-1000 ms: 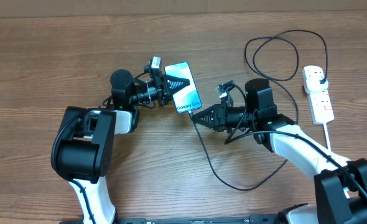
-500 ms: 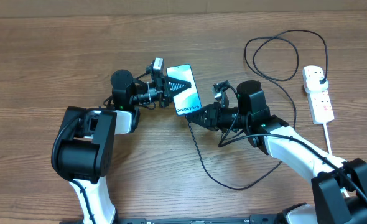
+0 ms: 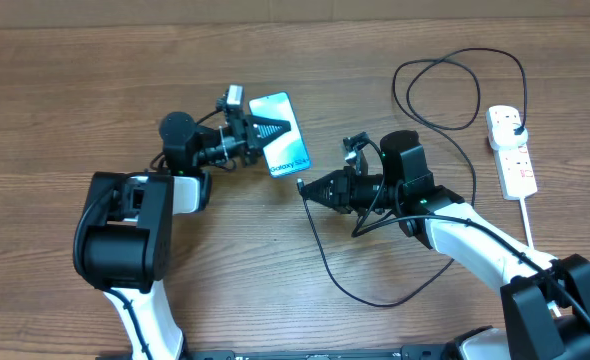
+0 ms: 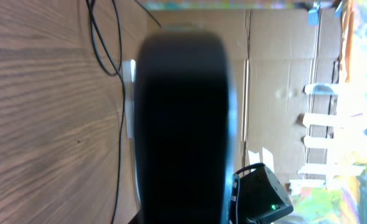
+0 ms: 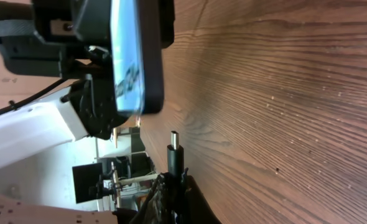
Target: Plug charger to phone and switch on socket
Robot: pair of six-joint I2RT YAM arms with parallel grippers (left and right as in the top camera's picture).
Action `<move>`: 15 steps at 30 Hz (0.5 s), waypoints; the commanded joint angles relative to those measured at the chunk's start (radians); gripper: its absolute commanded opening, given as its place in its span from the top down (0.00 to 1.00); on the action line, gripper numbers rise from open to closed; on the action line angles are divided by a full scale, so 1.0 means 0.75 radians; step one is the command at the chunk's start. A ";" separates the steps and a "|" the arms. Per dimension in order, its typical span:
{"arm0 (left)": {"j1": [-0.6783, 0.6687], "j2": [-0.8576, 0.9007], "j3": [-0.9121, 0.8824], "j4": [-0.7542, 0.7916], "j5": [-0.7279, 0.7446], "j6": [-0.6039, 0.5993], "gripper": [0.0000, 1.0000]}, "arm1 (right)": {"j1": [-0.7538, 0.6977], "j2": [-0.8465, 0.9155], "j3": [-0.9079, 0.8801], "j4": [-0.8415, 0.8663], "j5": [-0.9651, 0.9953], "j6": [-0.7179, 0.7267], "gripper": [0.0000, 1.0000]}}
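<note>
Phone: the phone (image 3: 280,148) is lifted off the counter (image 3: 75,90) at centre-left, screen up in the overhead view and its lower end turned toward the right arm.
Left hand: the left hand (image 3: 263,131) is clamped on the phone's front and back faces.
Right hand: the right hand (image 3: 311,186) is pinched together on the charger (image 3: 325,262), just behind its connector tip (image 5: 174,140).
Gap: the tip is near the phone's lower end but apart from it, and in the right wrist view it looks slightly off to one side.
Socket: the socket (image 3: 515,160) lies at the far right, well apart from both arms. The charger's white plug appears to sit in its far outlet. The switch state is too small to tell.
Phone handling: likely stiff, smooth and slippery, with breakable glass, so grip the front and back faces firmly, clear of the port.
Charger handling: the cable is limp and light and gives no push. Hold the rigid collar behind the tip and keep it square to the port, since a skewed push could bend the tip.
</note>
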 commanded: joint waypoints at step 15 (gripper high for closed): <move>-0.043 -0.006 -0.002 0.017 -0.021 -0.007 0.96 | -0.002 -0.017 0.006 0.099 -0.057 -0.014 0.96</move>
